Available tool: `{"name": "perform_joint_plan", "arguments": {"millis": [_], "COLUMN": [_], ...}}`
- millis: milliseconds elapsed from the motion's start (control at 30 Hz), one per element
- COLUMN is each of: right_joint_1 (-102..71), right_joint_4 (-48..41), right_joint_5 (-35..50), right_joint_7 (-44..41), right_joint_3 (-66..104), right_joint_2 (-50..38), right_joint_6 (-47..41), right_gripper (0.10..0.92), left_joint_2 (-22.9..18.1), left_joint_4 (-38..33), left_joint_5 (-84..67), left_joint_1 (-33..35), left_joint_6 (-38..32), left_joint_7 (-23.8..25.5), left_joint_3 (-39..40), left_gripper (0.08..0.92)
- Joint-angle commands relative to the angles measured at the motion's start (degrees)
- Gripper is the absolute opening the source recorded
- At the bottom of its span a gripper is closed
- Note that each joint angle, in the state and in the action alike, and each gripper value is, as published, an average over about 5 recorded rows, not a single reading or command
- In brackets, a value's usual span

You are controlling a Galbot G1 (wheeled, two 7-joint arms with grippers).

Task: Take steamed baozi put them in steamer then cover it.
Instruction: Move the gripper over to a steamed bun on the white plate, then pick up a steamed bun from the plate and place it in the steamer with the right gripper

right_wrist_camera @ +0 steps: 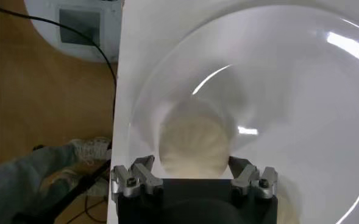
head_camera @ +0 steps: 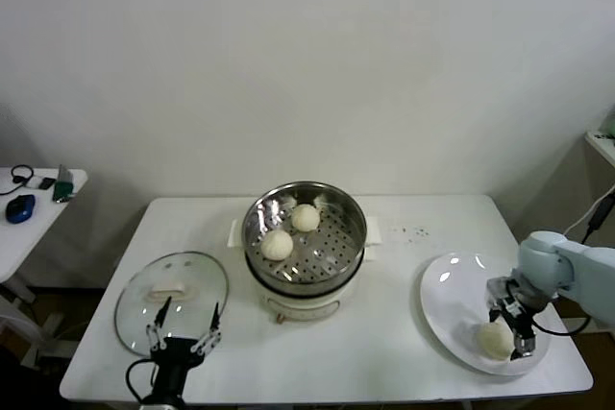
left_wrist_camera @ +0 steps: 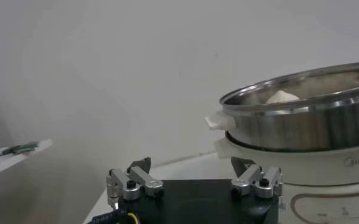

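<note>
The steamer [head_camera: 356,238] stands mid-table on its cream pot base, with two baozi [head_camera: 306,217] [head_camera: 277,244] inside. A third baozi [head_camera: 495,339] lies on the white plate [head_camera: 450,285] at the right. My right gripper [head_camera: 507,341] is low over that plate, open, one finger on each side of the bun [right_wrist_camera: 191,143], close to it. In the right wrist view the bun fills most of the space between the right gripper's [right_wrist_camera: 191,164] jaws. The glass cover [head_camera: 197,276] lies flat at front left. My left gripper [head_camera: 183,320] hangs open and empty at its near edge, facing the back wall.
The plate [right_wrist_camera: 289,91] sits close to the table's right front corner, with floor beyond the edge. A small side table [head_camera: 38,201] with a mouse and small items stands at far left. A shelf edge shows at far right.
</note>
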Motion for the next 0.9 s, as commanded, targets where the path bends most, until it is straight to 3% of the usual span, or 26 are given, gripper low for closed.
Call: {"name": "perform_joint_plan", "arguments": {"millis": [33,533,900], "right_joint_1": [-2.76,3.66,37.91], "right_joint_4": [-0.98,-0.24,-3.07], "right_joint_5": [-0.93,0.59,5.15], "right_joint_7": [0.15,-0.9,-5.08], "right_joint_3": [2.28,0.18,-17.07], "right_joint_2": [0.71,1.64,20.22], "right_joint_6": [0.1,1.97,22.07], "right_gripper": [0.782,0.703,0.704], "left_joint_2": [-0.05,-0.02,0.26], "left_joint_4": [0.05,-0.09,-0.34], "left_joint_5": [0.16,0.15,0.29], "left_joint_1": [0.1,0.12,0.18], "left_joint_6": [0.01,-0.02,-0.06], "left_joint_7": [0.01,0.02,0.18], "left_joint_3": [0.04,0.16,0.64], "left_gripper": [0.823,0.823,0.823]}}
